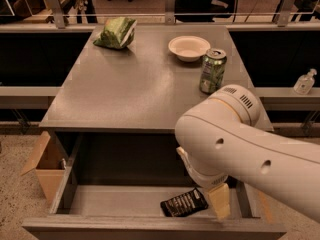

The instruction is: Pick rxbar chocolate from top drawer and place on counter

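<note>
The rxbar chocolate (pixel 184 203), a flat black bar with pale lettering, lies on the floor of the open top drawer (pixel 100 201) at its front right. My gripper (pixel 218 204) hangs down inside the drawer from the big white arm, right beside the bar's right end. The arm hides most of the gripper. The grey counter (pixel 130 84) lies above the drawer.
On the counter stand a green snack bag (pixel 116 33) at the back left, a white bowl (pixel 189 47) at the back, and a green soda can (pixel 212 70) at the right. A small brown cardboard box (pixel 44 165) sits on the floor left of the drawer.
</note>
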